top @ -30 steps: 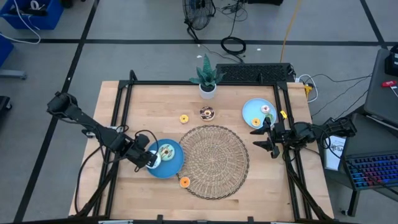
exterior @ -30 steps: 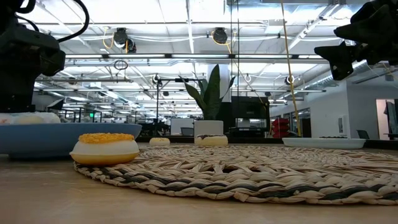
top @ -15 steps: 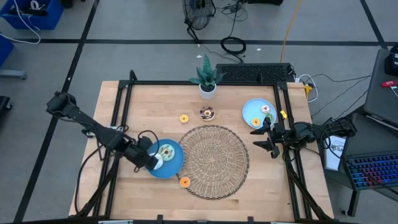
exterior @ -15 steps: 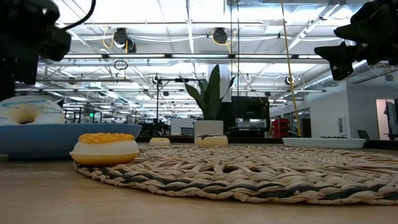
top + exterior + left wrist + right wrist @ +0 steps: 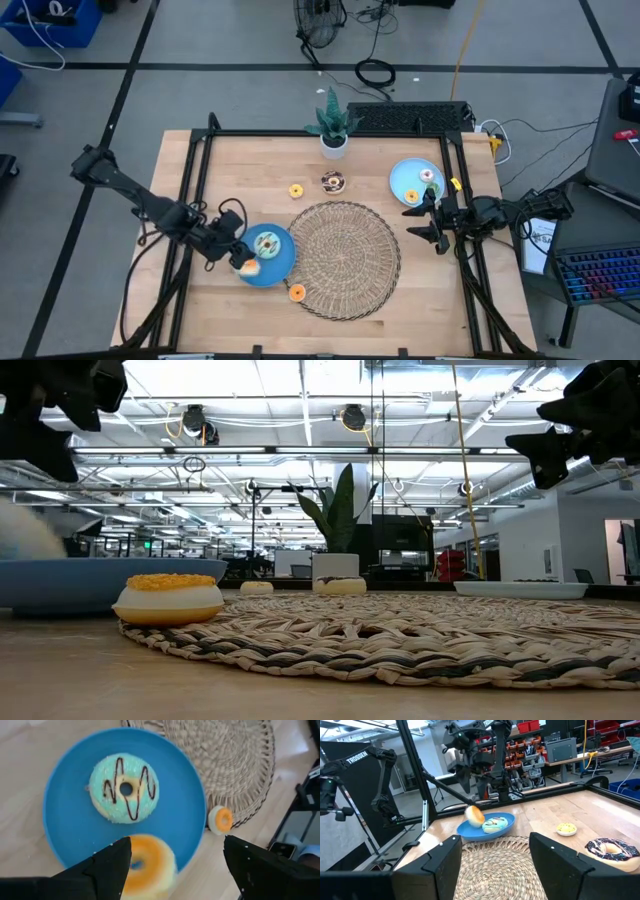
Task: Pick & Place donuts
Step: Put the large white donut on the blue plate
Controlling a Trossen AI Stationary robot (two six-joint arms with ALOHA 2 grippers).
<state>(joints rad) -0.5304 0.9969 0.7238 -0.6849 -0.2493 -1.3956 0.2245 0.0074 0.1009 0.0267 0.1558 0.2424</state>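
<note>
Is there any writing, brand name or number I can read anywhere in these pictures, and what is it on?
"TROSSEN": white letters along the upper link of the dark left arm, seen in the right wrist view; slanted and small, so the second letter is uncertain.
Bins and shelves in the room behind: any labels too small to read.
Nothing else readable.

Grey floor [image 5: 80, 300] with dark lines, cables, a keyboard [image 5: 612, 272], and ceiling lights [image 5: 300, 375] overhead.

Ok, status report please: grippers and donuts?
Left gripper open over blue plate. Orange donut on its rim, beside mint donut. Right gripper open, waiting.
</note>
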